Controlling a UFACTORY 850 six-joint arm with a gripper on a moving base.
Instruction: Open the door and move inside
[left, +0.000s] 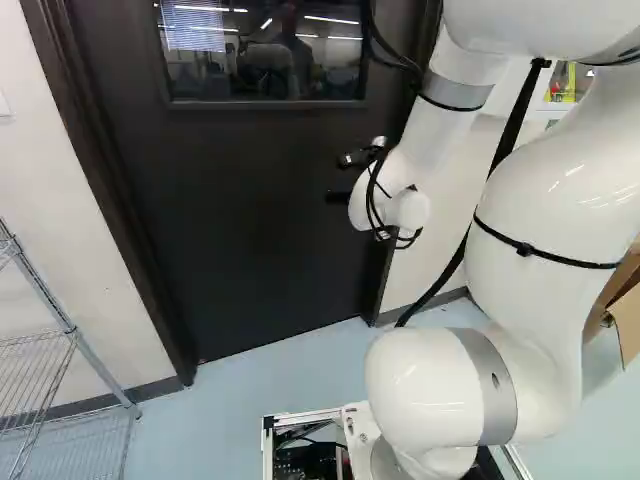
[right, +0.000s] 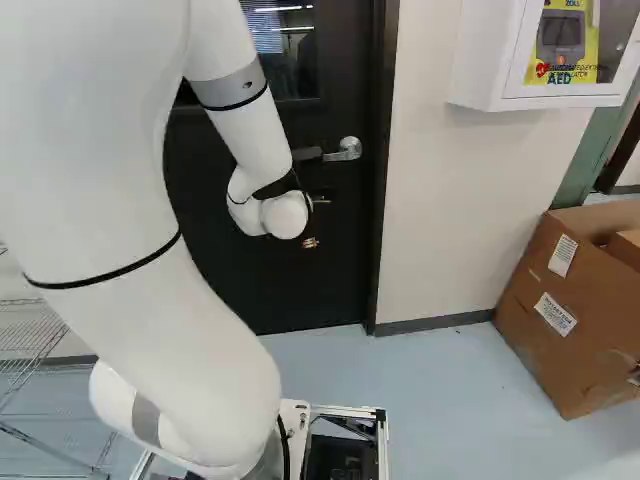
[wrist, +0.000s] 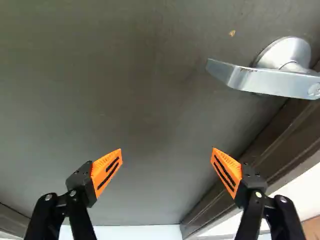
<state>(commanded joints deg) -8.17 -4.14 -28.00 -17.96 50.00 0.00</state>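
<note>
"Why is the end effector (wrist: 167, 159) kept so wide?"

"So that the lever handle (wrist: 280, 81) can be straddled or pressed, it is judged. The two fingers are spread far apart, and nothing is held between them."

"And where is the lever handle set?"

"On the door (left: 250, 200), clear of both fingers, at about two o'clock from the end effector in the wrist view. It is mounted near the frame (wrist: 295, 130), presumably so that the latch can be worked. The door is shut; opening it and moving inside are left to be done."

"What is called for next?"

"A shift toward two o'clock, then a downward press, it is judged. If only the free tip is caught, the grip could be lost."

"Is any writing shown?"

"Print is carried by the wall cabinet (right: 490, 50), at two o'clock from the lever handle in the right base view, and by white labels (right: 555, 313) on the cardboard box (right: 590, 350), at four o'clock. Its wording is left unread."
</note>
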